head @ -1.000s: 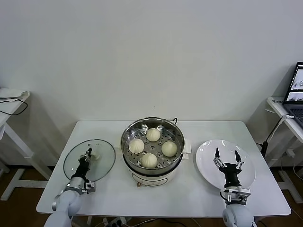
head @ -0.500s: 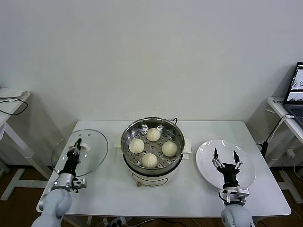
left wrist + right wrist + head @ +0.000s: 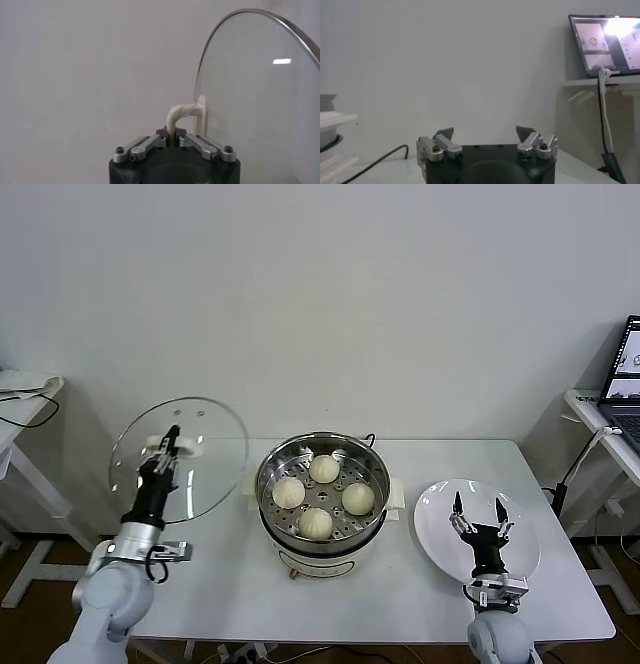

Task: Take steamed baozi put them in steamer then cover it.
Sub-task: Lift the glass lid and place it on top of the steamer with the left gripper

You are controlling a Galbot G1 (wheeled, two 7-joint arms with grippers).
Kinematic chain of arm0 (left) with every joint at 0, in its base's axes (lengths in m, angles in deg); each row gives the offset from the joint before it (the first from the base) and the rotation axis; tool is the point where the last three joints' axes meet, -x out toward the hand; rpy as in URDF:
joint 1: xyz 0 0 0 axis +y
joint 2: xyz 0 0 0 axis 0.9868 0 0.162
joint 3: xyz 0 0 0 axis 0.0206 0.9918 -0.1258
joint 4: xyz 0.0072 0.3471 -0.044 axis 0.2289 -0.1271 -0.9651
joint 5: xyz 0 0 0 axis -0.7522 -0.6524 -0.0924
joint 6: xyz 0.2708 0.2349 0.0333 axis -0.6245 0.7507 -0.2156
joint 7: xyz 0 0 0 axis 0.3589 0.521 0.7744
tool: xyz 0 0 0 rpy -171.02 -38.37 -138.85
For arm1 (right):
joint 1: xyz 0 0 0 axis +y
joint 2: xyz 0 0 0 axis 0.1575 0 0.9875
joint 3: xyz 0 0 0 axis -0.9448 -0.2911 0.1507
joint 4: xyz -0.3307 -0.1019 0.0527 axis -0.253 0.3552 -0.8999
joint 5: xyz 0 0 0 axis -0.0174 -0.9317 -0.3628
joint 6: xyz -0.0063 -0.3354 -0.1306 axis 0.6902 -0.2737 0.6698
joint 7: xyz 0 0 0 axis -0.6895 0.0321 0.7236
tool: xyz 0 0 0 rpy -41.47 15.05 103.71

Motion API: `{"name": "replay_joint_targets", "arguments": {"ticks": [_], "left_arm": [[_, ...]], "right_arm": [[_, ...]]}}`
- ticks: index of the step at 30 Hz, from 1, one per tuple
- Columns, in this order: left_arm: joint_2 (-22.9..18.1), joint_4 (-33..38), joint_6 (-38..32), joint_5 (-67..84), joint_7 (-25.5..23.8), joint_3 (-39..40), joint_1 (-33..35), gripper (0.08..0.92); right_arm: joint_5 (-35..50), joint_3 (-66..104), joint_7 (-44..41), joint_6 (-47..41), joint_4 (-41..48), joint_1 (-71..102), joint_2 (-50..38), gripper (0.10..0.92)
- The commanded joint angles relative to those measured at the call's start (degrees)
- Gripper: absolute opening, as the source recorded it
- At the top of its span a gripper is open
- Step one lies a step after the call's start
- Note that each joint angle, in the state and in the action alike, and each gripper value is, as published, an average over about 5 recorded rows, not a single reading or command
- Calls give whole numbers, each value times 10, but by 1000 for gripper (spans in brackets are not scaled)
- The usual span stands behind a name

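Several cream-white baozi [image 3: 315, 522] lie on the perforated tray of the shiny steamer [image 3: 272, 468] at the table's middle. My left gripper [image 3: 168, 446] is shut on the white handle [image 3: 180, 114] of the clear glass cover [image 3: 215, 449], which hangs raised and tilted above the table, left of the steamer. In the left wrist view the cover [image 3: 255, 100] stands on edge past the jaws. My right gripper [image 3: 477, 512] stays open and empty over the white plate [image 3: 520, 554] at the right; in the right wrist view the right gripper [image 3: 484, 134] holds nothing.
The white table [image 3: 400, 604] carries the steamer on its cream electric base [image 3: 330, 562]. A laptop [image 3: 625, 379] sits on a side desk far right, and another small table [image 3: 25, 399] stands far left. A black cord [image 3: 380, 159] trails behind the steamer.
My left gripper has lifted the cover off the table, first drifting left, then rising and tilting it up. The right arm and the baozi have stayed put.
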State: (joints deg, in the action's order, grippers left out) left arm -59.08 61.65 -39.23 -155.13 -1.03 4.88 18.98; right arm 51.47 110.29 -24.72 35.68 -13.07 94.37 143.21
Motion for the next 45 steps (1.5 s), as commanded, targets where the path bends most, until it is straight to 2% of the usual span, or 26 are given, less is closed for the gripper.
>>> {"name": "replay_joint_targets", "arguments": {"ticks": [1, 4, 9, 12, 19, 32, 45], "left_arm": [[-6, 157, 165, 8, -78, 252, -49, 195], [-24, 146, 202, -8, -102, 316, -76, 195], [-60, 111, 271, -50, -170, 390, -124, 195], [-80, 80, 306, -74, -212, 414, -150, 195], [-98, 48, 343, -92, -257, 441, -177, 195], [-130, -32, 338, -172, -277, 410, -185, 195], [-148, -51, 336, -174, -265, 403, -185, 195]], "right_arm": [[5, 4, 0, -1, 7, -8, -2, 823], [8, 6, 0, -1, 12, -12, -2, 823], [8, 8, 2, -5, 22, -18, 0, 823], [8, 8, 3, -10, 25, -21, 1, 823], [7, 8, 3, -14, 29, -26, 3, 823], [7, 9, 2, -15, 33, -27, 13, 823], [7, 7, -1, -14, 41, -32, 15, 823]]}}
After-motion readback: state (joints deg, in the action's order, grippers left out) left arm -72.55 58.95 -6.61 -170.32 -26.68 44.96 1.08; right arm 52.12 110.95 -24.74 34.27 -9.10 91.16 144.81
